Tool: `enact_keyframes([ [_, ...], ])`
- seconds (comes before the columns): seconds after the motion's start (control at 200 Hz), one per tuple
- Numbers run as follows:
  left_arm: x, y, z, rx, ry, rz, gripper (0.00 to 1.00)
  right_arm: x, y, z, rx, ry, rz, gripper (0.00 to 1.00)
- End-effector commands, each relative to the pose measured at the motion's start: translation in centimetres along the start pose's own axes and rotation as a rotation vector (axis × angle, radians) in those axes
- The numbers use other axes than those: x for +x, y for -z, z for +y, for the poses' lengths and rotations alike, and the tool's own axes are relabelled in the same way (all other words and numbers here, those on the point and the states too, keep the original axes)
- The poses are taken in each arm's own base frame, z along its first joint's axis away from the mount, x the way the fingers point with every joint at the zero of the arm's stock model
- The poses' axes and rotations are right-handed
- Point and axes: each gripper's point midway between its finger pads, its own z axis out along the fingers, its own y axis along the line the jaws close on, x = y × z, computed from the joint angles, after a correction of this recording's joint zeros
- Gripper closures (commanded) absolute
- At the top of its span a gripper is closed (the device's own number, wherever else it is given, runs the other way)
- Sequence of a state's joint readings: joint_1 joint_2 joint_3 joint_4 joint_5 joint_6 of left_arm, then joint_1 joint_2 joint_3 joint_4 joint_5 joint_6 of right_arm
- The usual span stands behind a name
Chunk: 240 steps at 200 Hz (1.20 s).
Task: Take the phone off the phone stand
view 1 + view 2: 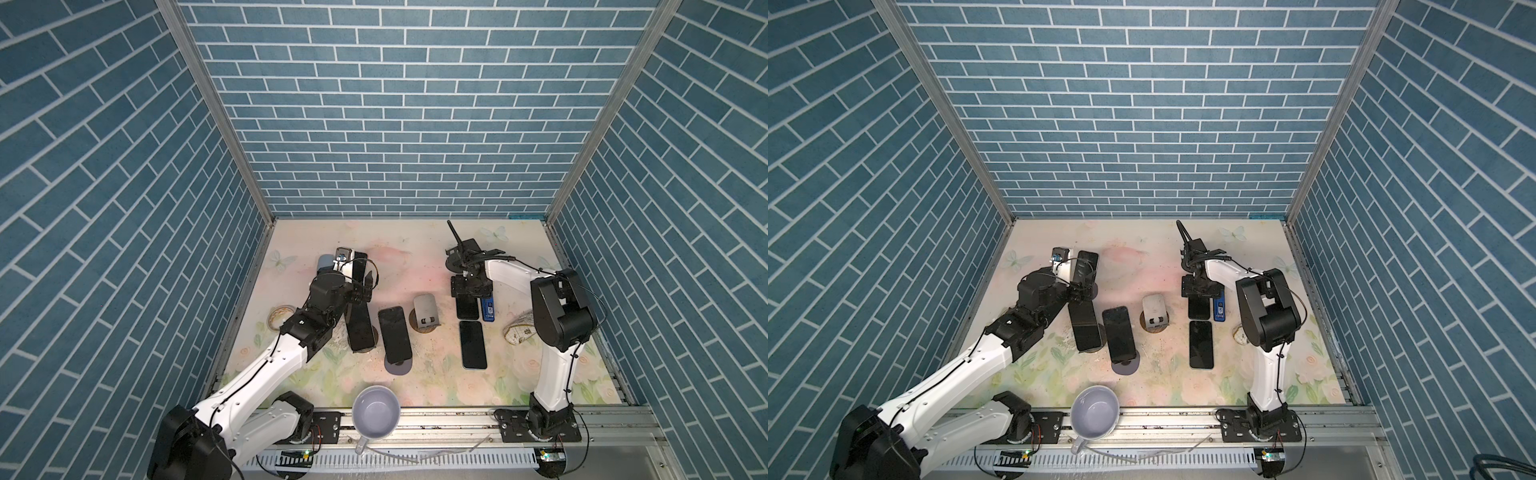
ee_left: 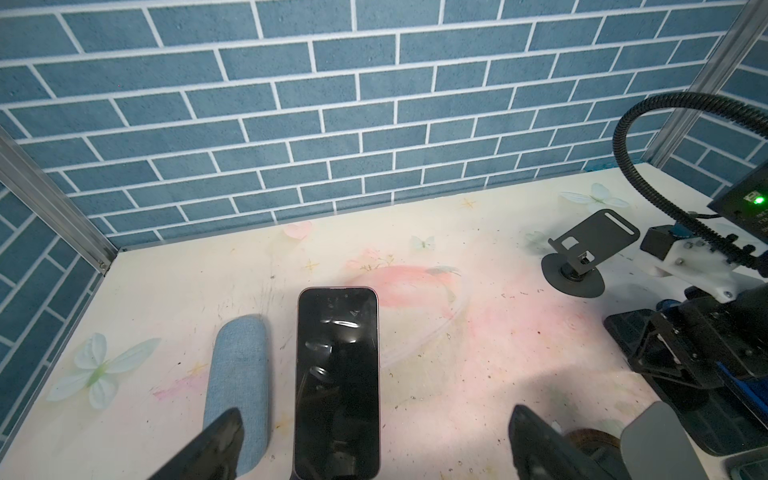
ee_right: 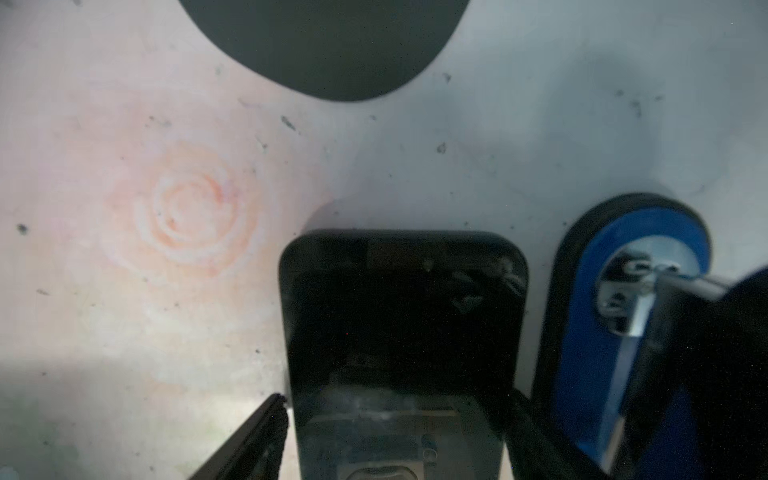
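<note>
Phone (image 3: 399,324): lying on desk, right half, midway between far and near edges, just beside blue phone stand (image 3: 582,332).
Right gripper (image 3: 401,399): fingers astride the phone's long edges; clamped or released cannot be told.
Left gripper (image 2: 376,411): spread wide, holding nothing, high above the desk.

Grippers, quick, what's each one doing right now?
Left gripper: open, fingers in empty air, holding nothing.
Right gripper: fingers close beside a phone; grip cannot be told.
</note>
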<state>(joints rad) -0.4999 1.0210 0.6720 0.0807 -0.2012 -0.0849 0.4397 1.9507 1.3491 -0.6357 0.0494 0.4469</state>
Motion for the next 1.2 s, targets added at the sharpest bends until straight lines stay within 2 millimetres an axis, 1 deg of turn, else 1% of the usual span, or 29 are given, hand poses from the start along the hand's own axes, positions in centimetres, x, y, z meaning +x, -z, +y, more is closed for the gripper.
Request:
enact_keyframes([
  [0.0,0.4,0.0,0.0,-0.006,-0.007,0.001,0.00,-1.5,4.0,1.3,-0.047,0.032,-0.103,0.18],
  [0.16,0.5,0.0,0.0,-0.007,-0.007,0.003,0.00,-1.9,6.8,3.4,-0.084,0.083,-0.180,0.14],
  [0.325,0.5,0.0,0.1,-0.008,-0.008,0.003,0.00,-1.3,9.4,6.0,-0.096,0.165,-0.255,0.09],
  [0.485,0.5,0.0,0.0,-0.007,-0.006,0.002,0.00,-0.1,10.5,8.9,-0.169,0.213,-0.273,0.07],
  [0.605,0.5,0.0,0.0,-0.003,-0.004,0.001,0.01,0.9,10.6,10.8,-0.223,0.230,-0.264,0.06],
  [0.82,0.6,0.2,0.1,-0.006,-0.004,-0.001,0.00,3.0,9.6,13.3,-0.276,0.263,-0.212,0.05],
  [1.035,0.4,0.4,0.1,-0.005,0.000,-0.009,0.00,4.5,8.6,14.4,-0.287,0.288,-0.163,0.06],
  [1.195,0.4,0.4,0.1,-0.004,0.001,-0.010,0.00,5.7,7.3,14.2,-0.246,0.287,-0.115,0.08],
])
